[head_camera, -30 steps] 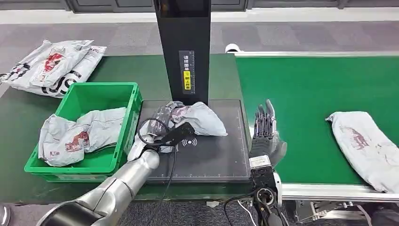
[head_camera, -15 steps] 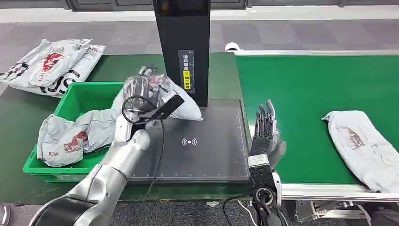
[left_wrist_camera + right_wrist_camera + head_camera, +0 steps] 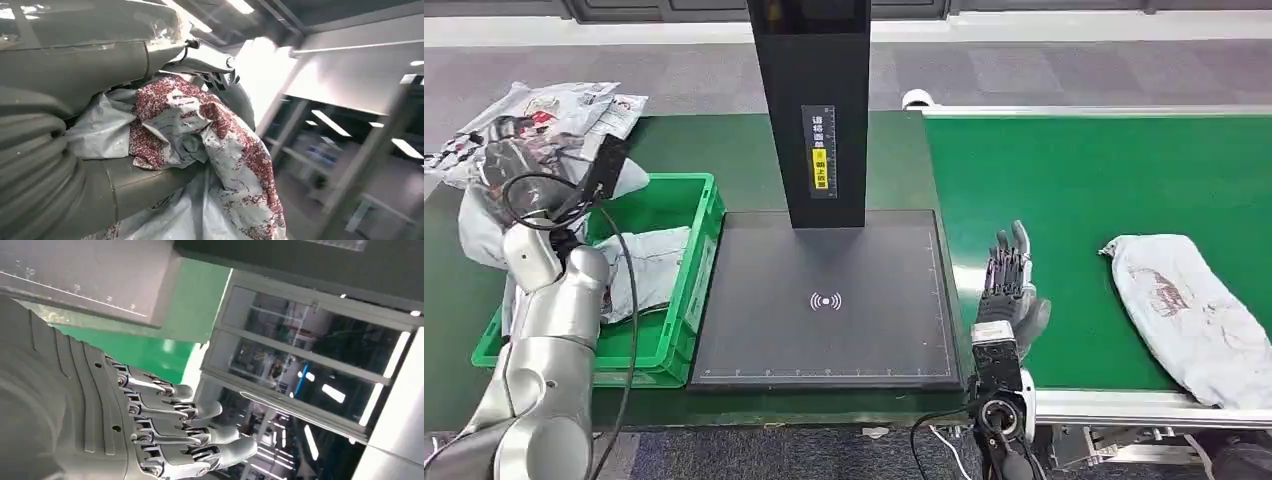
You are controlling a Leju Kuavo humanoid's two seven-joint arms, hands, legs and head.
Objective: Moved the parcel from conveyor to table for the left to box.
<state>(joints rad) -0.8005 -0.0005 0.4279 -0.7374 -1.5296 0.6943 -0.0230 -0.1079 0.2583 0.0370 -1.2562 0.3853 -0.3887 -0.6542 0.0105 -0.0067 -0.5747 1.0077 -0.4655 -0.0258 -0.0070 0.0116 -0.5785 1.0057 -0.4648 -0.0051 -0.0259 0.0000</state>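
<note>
The green conveyor (image 3: 1104, 180) fills the right side of the head view, with a grey parcel on the belt (image 3: 1199, 315) lying near its right edge. Beside it sits the dark table (image 3: 724, 150), carrying a black scanner pad (image 3: 824, 340) with a tall black post (image 3: 814, 100) rising from its far edge. A green box (image 3: 679, 270) stands just left of the pad and holds a crumpled grey bag (image 3: 644, 270). More bags are stacked (image 3: 574, 105) at the table's far left corner.

The left arm (image 3: 549, 340) is bent steeply upward along the box's left side, its forearm nearly upright. The left hand (image 3: 519, 165) is raised above the box's far left corner and grips the held parcel (image 3: 494, 215), a grey bag with red print; the left wrist view shows the thumb and fingers (image 3: 210, 55) clamped around the crumpled plastic (image 3: 200, 130), which hangs down from the grasp.

The right hand (image 3: 1012, 285) holds upright over the conveyor's near left edge, just right of the pad, well apart from the parcel on the belt. Its fingers (image 3: 190, 410) are extended, slightly apart, holding nothing.
</note>
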